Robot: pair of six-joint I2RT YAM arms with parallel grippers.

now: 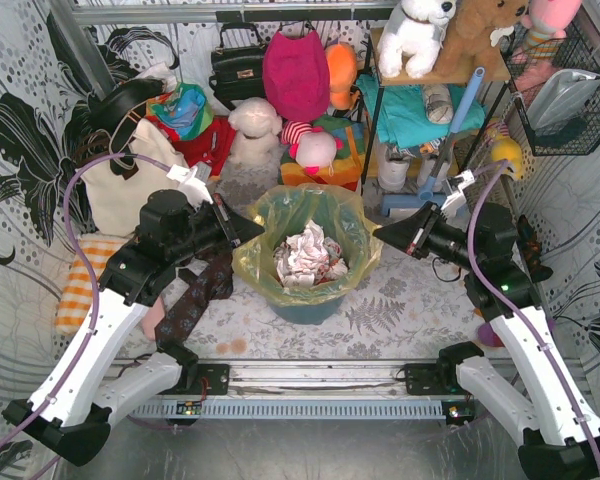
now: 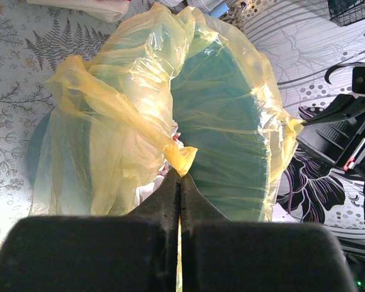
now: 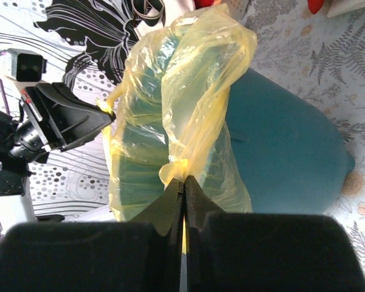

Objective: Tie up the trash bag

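Observation:
The trash bag (image 1: 305, 215) is thin translucent yellow plastic lining a teal bin (image 1: 305, 305), with crumpled white paper (image 1: 308, 258) inside. My left gripper (image 1: 255, 232) is shut on the bag's left rim; the left wrist view shows the jaws pinching a bunched yellow fold (image 2: 181, 159). My right gripper (image 1: 380, 235) is shut on the bag's right rim; the right wrist view shows its jaws pinching a yellow fold (image 3: 181, 170). The bag mouth is stretched open between the two grippers.
Plush toys (image 1: 255, 125), a pink bag (image 1: 295, 70) and a black handbag (image 1: 235, 65) crowd the back. A cream tote (image 1: 125, 185) lies at the left, a shelf (image 1: 420, 110) and wire basket (image 1: 565, 100) at the right. A dark cloth (image 1: 195, 295) lies beside the bin.

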